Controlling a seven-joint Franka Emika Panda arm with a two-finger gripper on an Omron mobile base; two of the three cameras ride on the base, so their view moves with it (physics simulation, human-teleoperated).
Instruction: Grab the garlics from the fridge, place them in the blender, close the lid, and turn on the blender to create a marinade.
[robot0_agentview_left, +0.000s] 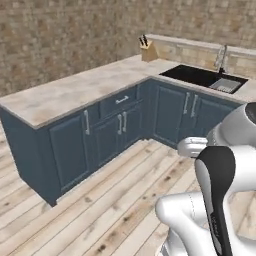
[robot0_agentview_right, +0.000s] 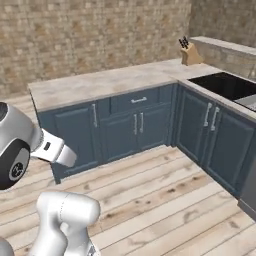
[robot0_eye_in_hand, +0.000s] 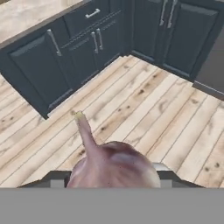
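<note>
We see a garlic (robot0_eye_in_hand: 114, 164) bulb pressed close against the hand view's lower edge, pinkish-white with its thin stem pointing up toward the cabinets, and the gripper (robot0_eye_in_hand: 114, 177) is clenched on it, a dark fingertip showing at either side of the bulb. Beneath it lies a pale wooden floor (robot0_eye_in_hand: 166, 118), well below the held bulb. Ahead of us runs an L-shaped bench (robot0_agentview_left: 65, 92) with a light stone top, carried on dark blue cabinets (robot0_agentview_left: 112, 127) with slim silver handles and one drawer (robot0_agentview_right: 137, 100) at the middle. In the left base view a black sink (robot0_agentview_left: 197, 76) is set into the far arm of the bench, with a faucet (robot0_agentview_left: 221, 57) behind it and a grey rack (robot0_agentview_left: 225, 85) at its right end. A wooden knife block (robot0_agentview_left: 148, 51) stands on the bench at the corner, against a brick wall (robot0_agentview_right: 90, 35).
</note>
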